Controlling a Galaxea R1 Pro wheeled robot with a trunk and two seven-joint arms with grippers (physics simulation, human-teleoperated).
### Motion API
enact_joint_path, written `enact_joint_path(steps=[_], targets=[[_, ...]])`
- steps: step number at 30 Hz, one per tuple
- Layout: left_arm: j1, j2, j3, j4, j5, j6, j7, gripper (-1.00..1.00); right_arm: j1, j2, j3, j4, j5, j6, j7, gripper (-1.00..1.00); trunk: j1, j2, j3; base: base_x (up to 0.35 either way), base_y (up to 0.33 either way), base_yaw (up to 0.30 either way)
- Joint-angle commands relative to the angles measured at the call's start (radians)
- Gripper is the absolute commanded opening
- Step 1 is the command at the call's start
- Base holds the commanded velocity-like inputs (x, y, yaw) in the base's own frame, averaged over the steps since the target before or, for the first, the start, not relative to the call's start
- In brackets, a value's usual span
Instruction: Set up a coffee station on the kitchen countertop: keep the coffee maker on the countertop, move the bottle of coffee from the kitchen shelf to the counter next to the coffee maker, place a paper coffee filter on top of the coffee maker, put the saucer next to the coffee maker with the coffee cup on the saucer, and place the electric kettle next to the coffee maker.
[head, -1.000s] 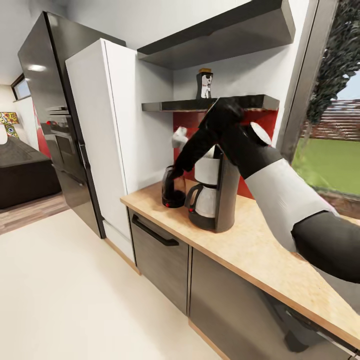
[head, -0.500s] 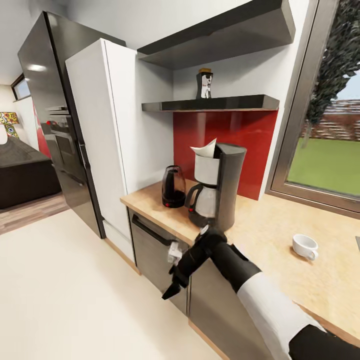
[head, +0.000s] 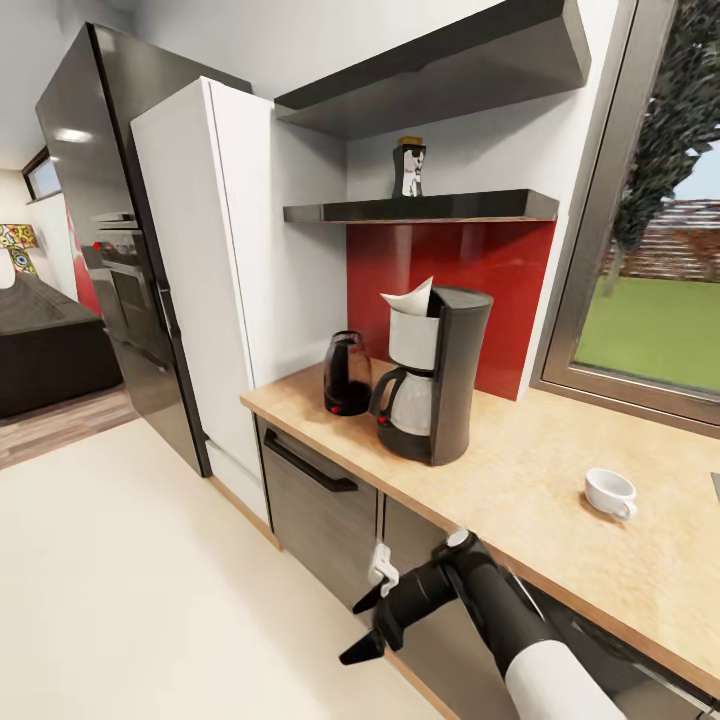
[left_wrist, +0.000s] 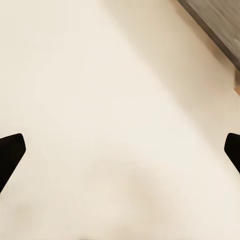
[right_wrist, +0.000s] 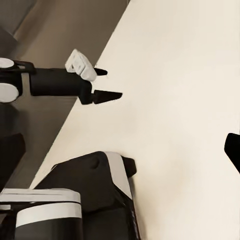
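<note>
The black coffee maker (head: 445, 375) stands on the wooden countertop (head: 520, 480), and a white paper filter (head: 410, 297) sticks up from its top. Just beside it, toward the fridge, is the dark electric kettle (head: 347, 373). The coffee bottle (head: 409, 167) is up on the lower wall shelf (head: 420, 210). A white coffee cup (head: 610, 493) sits alone on the counter near the window. My left gripper (head: 355, 632) hangs open and empty below the counter edge in front of the cabinets, over the floor (left_wrist: 120, 150); the right wrist view catches it too (right_wrist: 111, 82). My right gripper (right_wrist: 120, 150) is open over the floor.
A tall white cabinet (head: 210, 270) and a dark fridge (head: 110, 230) stand left of the counter. Grey drawer fronts (head: 320, 500) run under the countertop. A window (head: 650, 290) is at the right. My own base (right_wrist: 85, 195) shows under the right wrist.
My left arm has dropped from the electric kettle to below the counter edge. The paper filter stays on the coffee maker, and the cup is uncovered.
</note>
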Motion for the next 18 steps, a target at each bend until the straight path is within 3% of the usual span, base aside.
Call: enact_joint_path(steps=[1, 10, 15, 18], targets=[[0.000, -0.001, 0.005, -0.001, 0.000, -0.001, -0.006, 1.00, 0.002, 0.000, -0.011, 0.016, 0.004, 0.009, 0.005, 1.00, 0.000, -0.001, -0.001, 0.000, 0.000, 0.000], [0.000, -0.001, 0.004, -0.001, 0.000, -0.001, -0.006, 1.00, 0.006, 0.000, -0.038, 0.047, -0.011, 0.005, -0.002, 1.00, 0.000, -0.001, -0.001, 0.000, 0.000, 0.000], [0.000, -0.001, 0.004, -0.001, 0.000, -0.001, -0.006, 1.00, 0.007, 0.000, -0.098, 0.048, -0.015, 0.005, -0.004, 1.00, 0.000, -0.001, -0.001, 0.000, 0.000, 0.000], [0.000, -0.001, 0.004, -0.001, 0.000, -0.001, -0.006, 1.00, 0.007, 0.000, -0.102, 0.048, -0.015, 0.005, -0.004, 1.00, 0.000, -0.001, -0.001, 0.000, 0.000, 0.000]])
